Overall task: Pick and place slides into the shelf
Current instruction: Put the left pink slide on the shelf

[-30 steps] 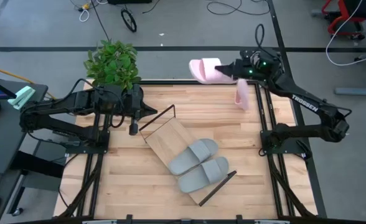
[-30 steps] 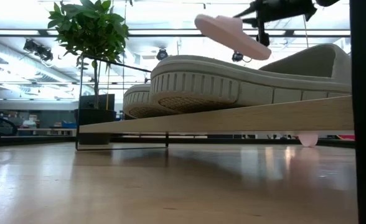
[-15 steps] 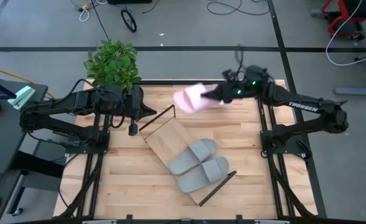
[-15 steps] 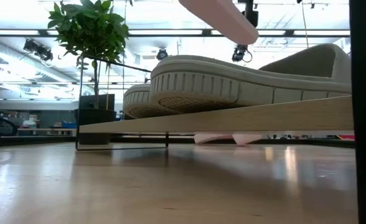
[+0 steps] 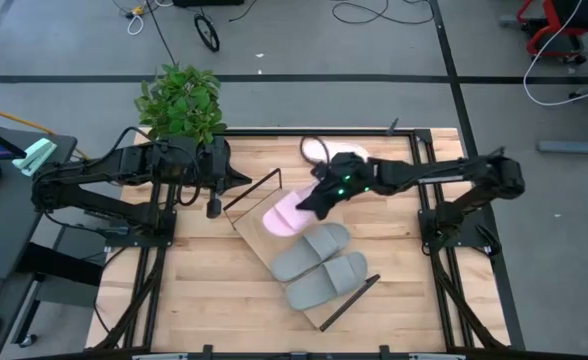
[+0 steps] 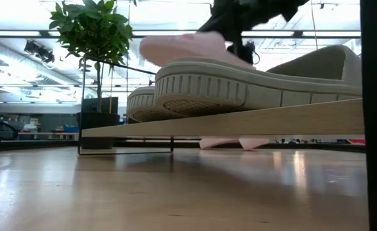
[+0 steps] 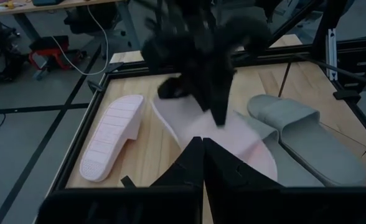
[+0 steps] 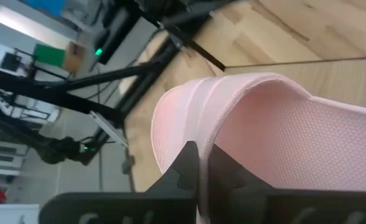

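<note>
Grey workshop floor with loose cables surrounds the wooden table (image 5: 194, 300), and a potted plant (image 5: 179, 100) stands at its far left corner. On the table the shelf (image 5: 264, 228) lies at a slant, with two grey slides (image 5: 319, 265) resting side by side on its near half. The right gripper (image 5: 319, 195) hangs over the shelf's free far half, its fingers closed on the strap of a pink slide (image 5: 286, 212), as the right wrist view shows. To do this step well, I judge the slide should be lowered sole-down and level onto the bare board beside the grey pair, clear of the black end frame (image 5: 254, 190), before the fingers part. The second pink slide (image 5: 346, 160) lies on the table behind the arm, well apart from the shelf. The left gripper (image 5: 236, 178) waits near the shelf's far end, its fingers pressed together and holding nothing.
</note>
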`<state>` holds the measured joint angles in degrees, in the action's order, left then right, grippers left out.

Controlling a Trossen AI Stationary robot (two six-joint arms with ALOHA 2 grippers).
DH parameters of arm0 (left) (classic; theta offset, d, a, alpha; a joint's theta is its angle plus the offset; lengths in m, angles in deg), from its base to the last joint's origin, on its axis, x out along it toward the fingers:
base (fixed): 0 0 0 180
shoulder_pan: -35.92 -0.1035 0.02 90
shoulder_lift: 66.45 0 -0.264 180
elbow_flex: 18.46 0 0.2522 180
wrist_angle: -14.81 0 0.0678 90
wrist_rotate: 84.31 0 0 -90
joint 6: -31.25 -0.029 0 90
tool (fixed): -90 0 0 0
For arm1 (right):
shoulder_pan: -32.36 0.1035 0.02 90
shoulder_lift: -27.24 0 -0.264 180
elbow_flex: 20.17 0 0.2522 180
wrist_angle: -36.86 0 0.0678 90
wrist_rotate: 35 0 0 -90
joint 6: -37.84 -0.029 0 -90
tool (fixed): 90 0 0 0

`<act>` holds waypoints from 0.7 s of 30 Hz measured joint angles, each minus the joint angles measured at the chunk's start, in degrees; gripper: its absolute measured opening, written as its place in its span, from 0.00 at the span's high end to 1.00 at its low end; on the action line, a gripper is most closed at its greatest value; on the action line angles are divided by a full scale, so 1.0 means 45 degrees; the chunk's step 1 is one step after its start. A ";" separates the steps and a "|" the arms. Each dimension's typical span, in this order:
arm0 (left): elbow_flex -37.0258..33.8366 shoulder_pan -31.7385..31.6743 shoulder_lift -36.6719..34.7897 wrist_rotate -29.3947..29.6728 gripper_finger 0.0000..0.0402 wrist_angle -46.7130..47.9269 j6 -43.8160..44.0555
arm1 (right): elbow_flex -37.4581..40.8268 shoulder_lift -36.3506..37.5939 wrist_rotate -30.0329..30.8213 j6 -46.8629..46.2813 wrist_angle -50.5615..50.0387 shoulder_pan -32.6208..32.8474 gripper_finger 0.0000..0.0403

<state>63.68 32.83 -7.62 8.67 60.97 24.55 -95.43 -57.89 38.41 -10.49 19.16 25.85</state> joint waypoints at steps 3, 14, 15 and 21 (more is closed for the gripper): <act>0.0000 0.0000 0.0000 -0.0005 0.97 -0.0010 -0.0004 | 0.0000 -0.0778 0.0067 0.0052 0.0597 0.0029 0.98; 0.0000 0.0005 0.0000 -0.0005 0.95 -0.0020 -0.0009 | 0.0000 -0.2410 0.1163 -0.0162 0.2331 0.0622 0.98; -0.0003 0.0000 0.0000 -0.0001 0.95 -0.0054 -0.0014 | 0.0000 -0.2460 0.1261 -0.0240 0.2469 0.0714 0.98; -0.0002 0.0002 0.0000 -0.0005 0.98 -0.0315 -0.0014 | 0.0000 -0.2753 0.2331 -0.0389 0.2891 0.1218 0.98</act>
<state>63.67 32.84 -7.62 8.65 59.56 24.49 -95.43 -70.28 48.90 -12.24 32.17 31.33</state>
